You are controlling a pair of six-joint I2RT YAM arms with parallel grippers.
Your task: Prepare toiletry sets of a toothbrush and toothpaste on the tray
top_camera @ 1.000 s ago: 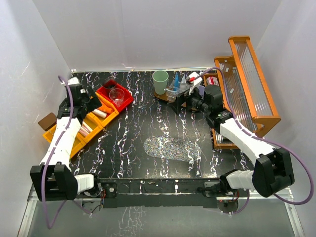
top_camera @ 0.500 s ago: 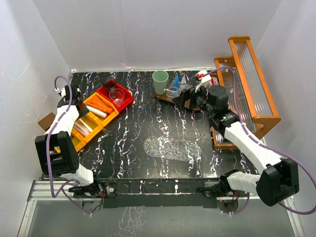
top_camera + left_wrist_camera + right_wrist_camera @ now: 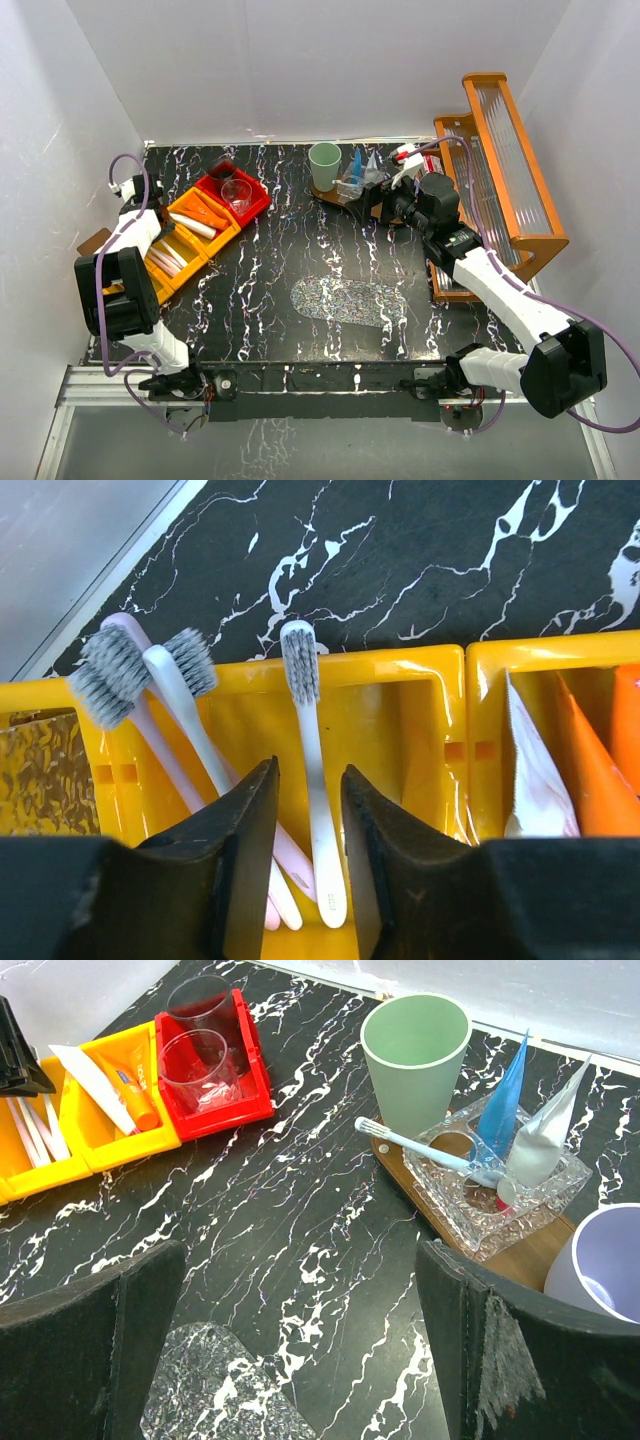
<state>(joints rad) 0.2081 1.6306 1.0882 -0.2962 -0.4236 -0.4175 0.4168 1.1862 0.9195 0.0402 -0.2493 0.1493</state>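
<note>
You are hovering the left claw over the yellow bin, jaws half-narrowed and straddling the white toothbrush without yet pinching it. Its handle is running straight between the jaws, bristles pointing away. The right claw is hanging wide open, empty.

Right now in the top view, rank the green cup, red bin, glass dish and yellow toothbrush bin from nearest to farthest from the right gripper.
1. glass dish, just left of the right gripper.
2. green cup, beyond the dish, toward the far edge.
3. red bin, across the table, far left.
4. yellow toothbrush bin, left edge, nearer the bases.
</note>
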